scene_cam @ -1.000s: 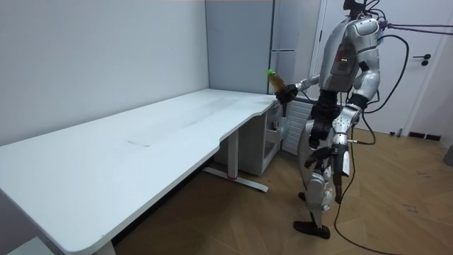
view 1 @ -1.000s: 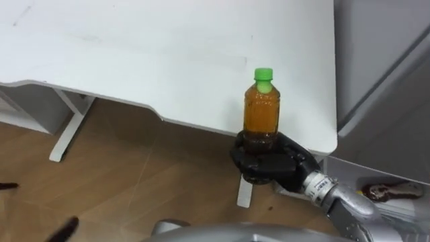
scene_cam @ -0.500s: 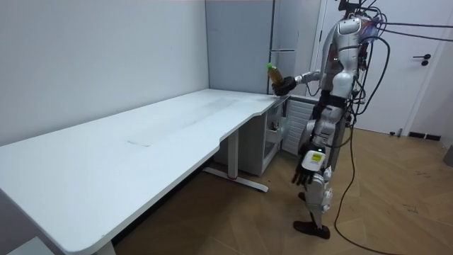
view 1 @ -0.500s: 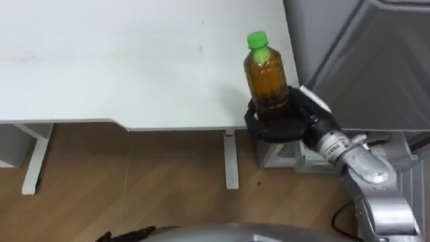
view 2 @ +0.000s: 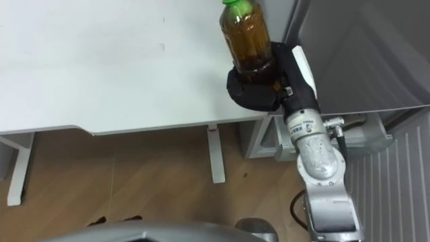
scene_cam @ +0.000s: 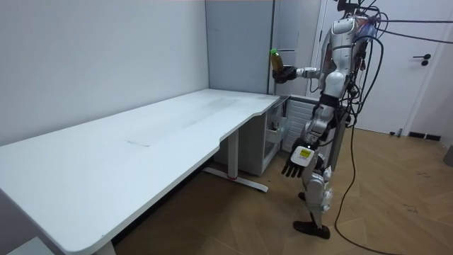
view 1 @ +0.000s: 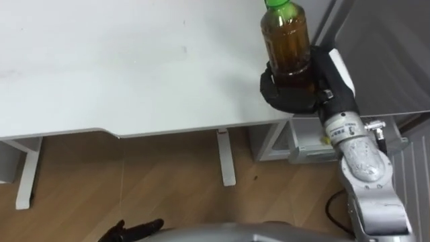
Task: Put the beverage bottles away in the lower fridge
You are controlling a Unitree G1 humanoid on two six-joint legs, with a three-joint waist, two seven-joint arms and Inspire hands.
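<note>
Since one bottle needs one hand only, my left hand (scene_cam: 295, 163) hangs at my side w/ fingers slack & nothing in it, low over the wood floor (view 1: 168, 181). Further out, my right hand (view 1: 295, 91) is up w/ the arm stretched fwd, fingers & thumb clamped round the lower part of the bottle (view 1: 285, 33): amber drink, green cap (view 1: 279, 3). Grip sits low, so the bottle stands upright, cap up, most of its body above my fingers. I judge that ok for carrying but top-heavy, so no quick swings. The bottle rests on nothing. It's in the air over the corner of the white table (view 1: 134, 74), clear of the top. The table edge runs under my hand, w/ a leg (view 1: 227, 158) below it & open floor btwn me and that edge. Past the corner is a low white unit (scene_cam: 274, 152), then a grey front (view 1: 383, 54), prob. the fridge. The bottle is near it, not touching as far as I can tell. The lower compartment should lie below table height, so I reckon the arm must drop & go round the corner. The tight spot is btwn the table corner & the grey front. Can't tell whether a lower door is open.
</note>
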